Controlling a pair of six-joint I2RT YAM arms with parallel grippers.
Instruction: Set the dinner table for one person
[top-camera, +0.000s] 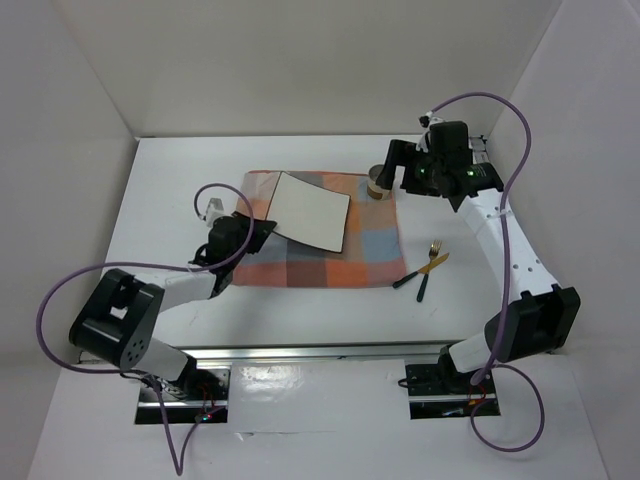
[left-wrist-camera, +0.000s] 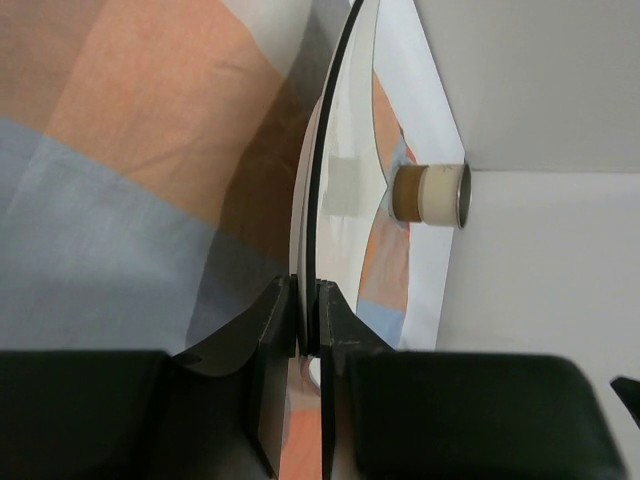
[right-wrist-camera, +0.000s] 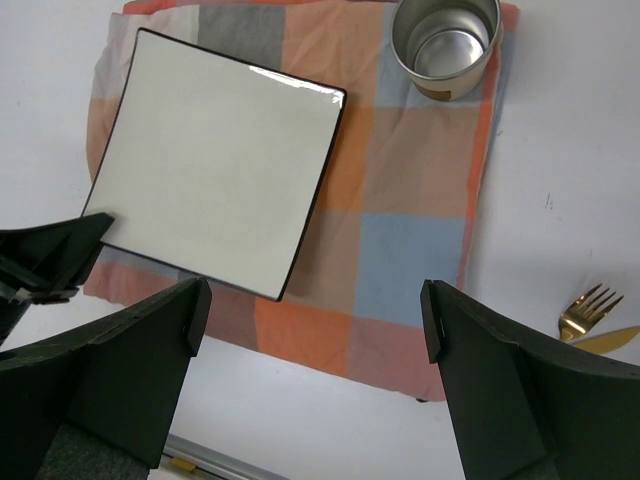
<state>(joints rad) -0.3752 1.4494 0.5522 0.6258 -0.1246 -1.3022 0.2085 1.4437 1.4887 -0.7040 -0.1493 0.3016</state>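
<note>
Left gripper (left-wrist-camera: 308, 330) is pinching the plate (top-camera: 312, 210) by a corner, over the mat (right-wrist-camera: 400, 230).
Right gripper (right-wrist-camera: 312, 310) is hanging wide open, cup (right-wrist-camera: 447, 45) ahead, fork (right-wrist-camera: 585, 308) rightward; table (top-camera: 180, 200) is running sideways, rail (top-camera: 320, 352) along its near edge.

White panels, soft even light.
A plain back wall (top-camera: 330, 60), left wall (top-camera: 50, 130) and right wall (top-camera: 600, 110) boxed in the dinner table (top-camera: 160, 190); shadows lay faint and short.

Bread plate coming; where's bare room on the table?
Bare dinner table left of the mat and in the strip behind it. The mat's near squares right of the plate are free. Crowded: fork, knife and right arm by its right edge.
</note>
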